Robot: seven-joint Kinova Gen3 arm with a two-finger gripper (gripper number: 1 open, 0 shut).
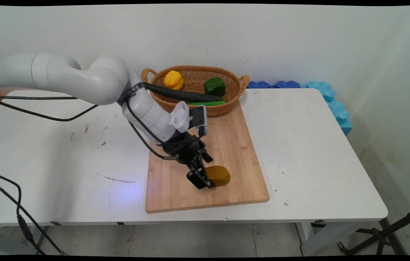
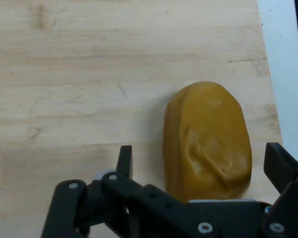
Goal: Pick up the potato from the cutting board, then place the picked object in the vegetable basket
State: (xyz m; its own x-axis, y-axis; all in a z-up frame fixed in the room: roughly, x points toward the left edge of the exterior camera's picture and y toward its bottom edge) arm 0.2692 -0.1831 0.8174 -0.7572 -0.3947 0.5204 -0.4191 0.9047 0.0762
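A wooden cutting board (image 1: pixel 234 137) is lying on the white table (image 1: pixel 317 145), reaching its near edge. A wicker basket (image 1: pixel 231 103) is sitting at the board's far end, holding a yellow pepper (image 1: pixel 173 80), a green pepper (image 1: pixel 214 86) and a long dark cucumber (image 1: pixel 186 95). Blue foam (image 1: pixel 335 105) is running along the table's far right corner.

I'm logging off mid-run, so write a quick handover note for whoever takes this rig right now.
Gripper: open, low over the cutting board, fingers on either side of the potato, not closed on it.
Potato lies on the board's near half, a little right of its centre line.
Basket stands at the board's far end by the wall; in it are a yellow pepper, a green pepper and a cucumber.
Nothing is held.
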